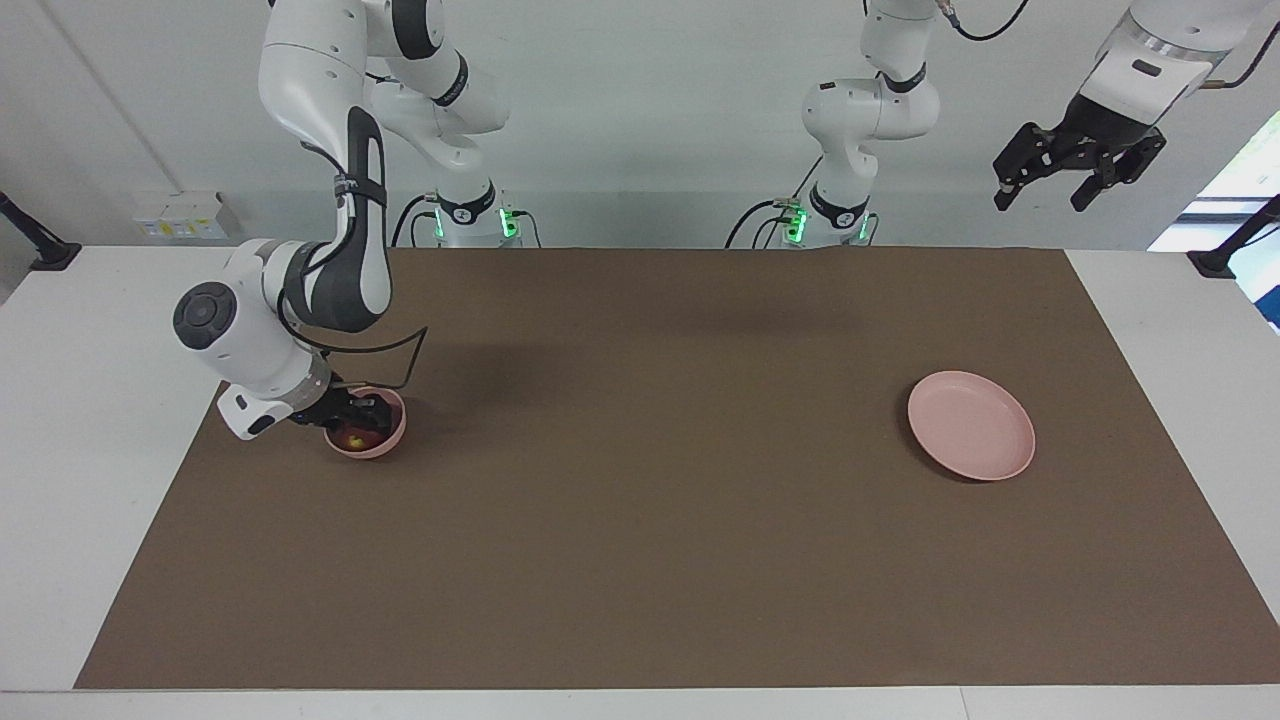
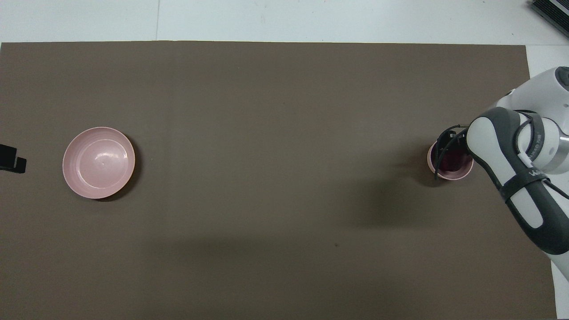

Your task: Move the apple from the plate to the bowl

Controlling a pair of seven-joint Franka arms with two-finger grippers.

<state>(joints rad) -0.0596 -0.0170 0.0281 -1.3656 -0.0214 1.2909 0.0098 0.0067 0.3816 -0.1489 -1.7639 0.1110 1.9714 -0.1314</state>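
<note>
The pale pink bowl (image 1: 385, 440) stands near the right arm's end of the brown mat. The dark red apple (image 1: 354, 437) with its yellowish patch lies inside it, and shows in the overhead view (image 2: 454, 161) too. My right gripper (image 1: 358, 418) reaches down into the bowl (image 2: 449, 176), right at the apple. The flat pale pink plate (image 1: 970, 425) lies bare toward the left arm's end (image 2: 98, 162). My left gripper (image 1: 1075, 170) is open and empty; it waits raised high, past the left arm's end of the mat.
A brown mat (image 1: 640, 500) covers most of the white table (image 1: 90, 400). The right arm's forearm and cable loop hang over the mat beside the bowl. A black tip of the left gripper (image 2: 12, 161) shows at the overhead view's edge beside the plate.
</note>
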